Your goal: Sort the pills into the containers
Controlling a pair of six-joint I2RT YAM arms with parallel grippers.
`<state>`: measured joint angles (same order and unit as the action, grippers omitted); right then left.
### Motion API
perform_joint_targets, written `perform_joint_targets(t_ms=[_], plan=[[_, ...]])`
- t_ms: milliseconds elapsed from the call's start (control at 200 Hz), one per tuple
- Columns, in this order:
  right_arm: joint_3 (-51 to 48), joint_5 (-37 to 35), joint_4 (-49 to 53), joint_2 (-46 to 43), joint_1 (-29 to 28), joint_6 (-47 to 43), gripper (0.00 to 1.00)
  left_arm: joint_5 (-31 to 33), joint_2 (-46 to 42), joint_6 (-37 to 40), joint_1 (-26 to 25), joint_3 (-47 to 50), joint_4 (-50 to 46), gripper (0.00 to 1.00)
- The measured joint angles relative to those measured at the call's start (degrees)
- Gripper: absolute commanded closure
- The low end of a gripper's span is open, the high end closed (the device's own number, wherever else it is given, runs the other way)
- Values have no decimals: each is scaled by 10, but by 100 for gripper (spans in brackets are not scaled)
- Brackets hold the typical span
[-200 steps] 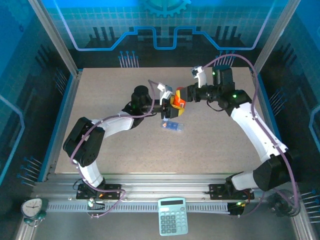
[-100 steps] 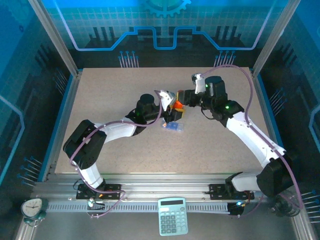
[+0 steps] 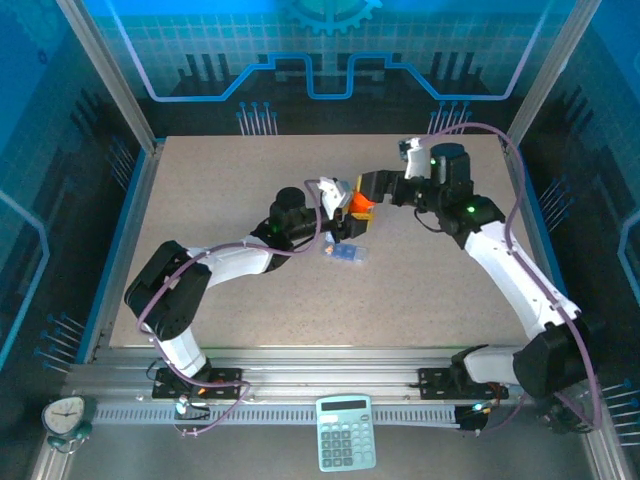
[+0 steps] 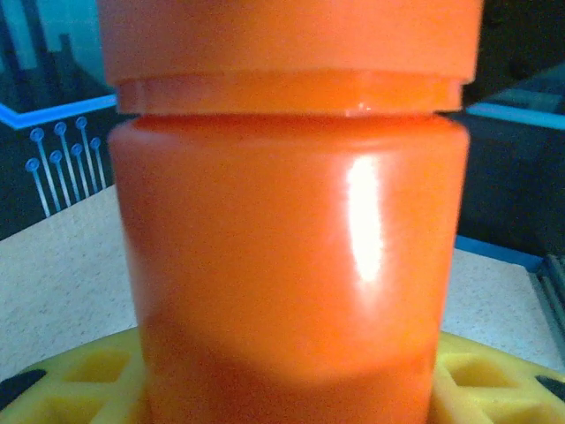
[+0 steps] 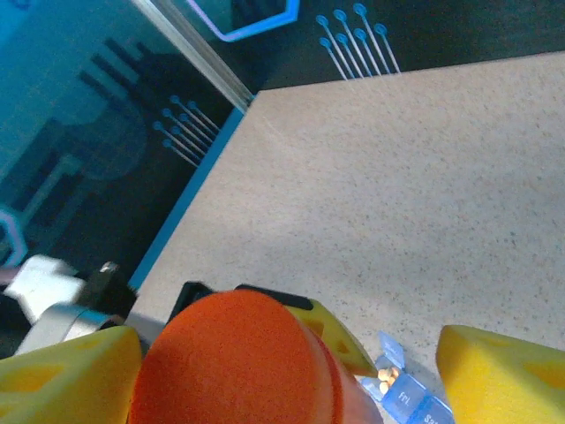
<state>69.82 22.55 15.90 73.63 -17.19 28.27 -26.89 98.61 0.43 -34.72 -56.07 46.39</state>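
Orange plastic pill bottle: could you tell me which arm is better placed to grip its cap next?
Right: the open right hand straddles the orange cap, while the left hand is clamped on the orange plastic pill bottle.

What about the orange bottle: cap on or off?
On: the left wrist view shows the cap sitting on the orange bottle, and the right wrist view shows its solid round top.

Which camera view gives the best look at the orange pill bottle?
The left wrist view: the orange pill bottle is close and sharp, with its cap seated on the body. The right wrist view shows the cap's top; the top external view shows the bottle small, from above.
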Motion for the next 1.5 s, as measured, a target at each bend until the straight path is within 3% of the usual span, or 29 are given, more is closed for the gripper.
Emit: perform_joint_targets(t_ms=[240, 420, 620, 800, 1106, 1351, 1501], plan=[[61, 105, 63, -20, 68, -71, 13, -96, -6, -34, 39, -6, 16, 100], [196, 153, 189, 52, 70, -175, 12, -181, -6, -51, 53, -42, -27, 100], [294, 149, 325, 122, 50, -262, 11, -243, -6, -50, 55, -69, -86, 100], [327, 134, 391, 145, 19, -301, 11, -263, -6, -50, 55, -75, -117, 100], [330, 122, 421, 156, 2, -315, 17, -272, -6, -50, 55, -75, -132, 100], [330, 120, 422, 168, -7, -315, 32, -276, -6, -50, 55, -75, -132, 100], [330, 120, 421, 169, -9, -311, 37, -276, -6, -50, 55, -75, -132, 100]])
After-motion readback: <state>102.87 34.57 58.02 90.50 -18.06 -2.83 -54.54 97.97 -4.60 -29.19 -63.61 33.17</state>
